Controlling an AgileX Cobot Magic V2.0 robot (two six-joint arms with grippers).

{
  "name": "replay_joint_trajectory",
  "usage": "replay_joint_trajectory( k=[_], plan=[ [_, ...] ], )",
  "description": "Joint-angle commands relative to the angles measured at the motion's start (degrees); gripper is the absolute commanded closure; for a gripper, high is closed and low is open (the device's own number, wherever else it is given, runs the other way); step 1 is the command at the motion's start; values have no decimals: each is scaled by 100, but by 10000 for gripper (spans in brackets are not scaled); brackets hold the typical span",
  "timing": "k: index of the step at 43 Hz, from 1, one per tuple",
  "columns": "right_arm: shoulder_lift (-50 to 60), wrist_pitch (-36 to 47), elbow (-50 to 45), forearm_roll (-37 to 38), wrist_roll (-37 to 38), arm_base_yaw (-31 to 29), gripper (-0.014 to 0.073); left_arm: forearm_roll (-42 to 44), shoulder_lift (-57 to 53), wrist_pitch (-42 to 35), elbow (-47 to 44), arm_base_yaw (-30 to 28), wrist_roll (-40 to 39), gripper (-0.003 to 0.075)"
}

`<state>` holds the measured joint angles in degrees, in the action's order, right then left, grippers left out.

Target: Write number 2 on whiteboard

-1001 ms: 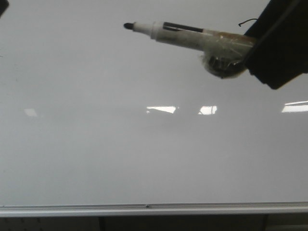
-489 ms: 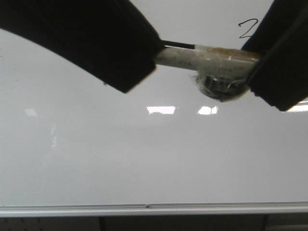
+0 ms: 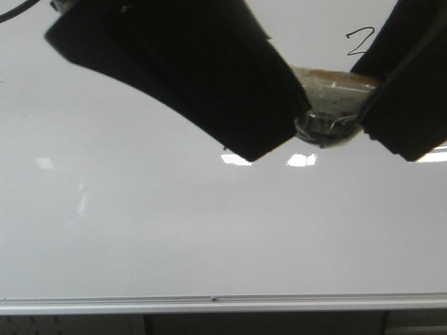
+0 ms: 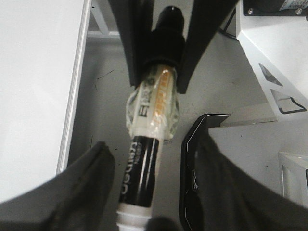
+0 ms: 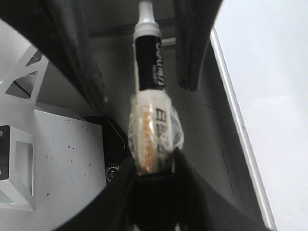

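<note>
**Left gripper closes in on the marker's tip end, with the digit already on the board**

Over the last second the left gripper (image 3: pixel 209 84) has swung in from out of frame and now covers the front half of the marker (image 3: pixel 335 78). This looks like a handover or capping, not more writing. The number 2 (image 3: pixel 360 42) sits finished, a thin black stroke high on the right of the glossy grey-white whiteboard (image 3: pixel 209 230), beside the right gripper (image 3: pixel 405 84). The right jaws are clamped on the marker's rear, which is wrapped in crinkled clear tape (image 5: pixel 153 127). The left jaws stand apart around the black barrel (image 4: pixel 139 166), not visibly touching. A silver metal rail (image 3: pixel 223 303) edges the board's bottom.
</note>
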<state>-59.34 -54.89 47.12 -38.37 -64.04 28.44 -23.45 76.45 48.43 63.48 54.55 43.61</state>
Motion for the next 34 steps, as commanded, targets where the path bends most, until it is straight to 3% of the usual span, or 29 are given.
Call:
replay_joint_trajectory(
  k=[1,10,15,19,23,27,34],
  plan=[
    [109,114,181,-172,-78,0,673,-184,-140,-238,197,31,-5,505],
    [109,114,181,-172,-78,0,637,-184,-140,-238,197,31,-5,650],
    [109,114,181,-172,-78,0,437,-184,-140,-238,197,31,-5,679],
    [109,118,181,-167,-78,-6,222,-173,-140,-238,197,31,-15,680],
    [142,118,181,3,-20,-18,90,57,-140,-204,197,31,-148,680],
    [296,125,187,502,458,-18,81,456,-153,-118,197,-36,-503,680],
    [692,134,187,1853,2002,-18,81,1408,-151,420,404,-299,-1470,679]
  ],
)
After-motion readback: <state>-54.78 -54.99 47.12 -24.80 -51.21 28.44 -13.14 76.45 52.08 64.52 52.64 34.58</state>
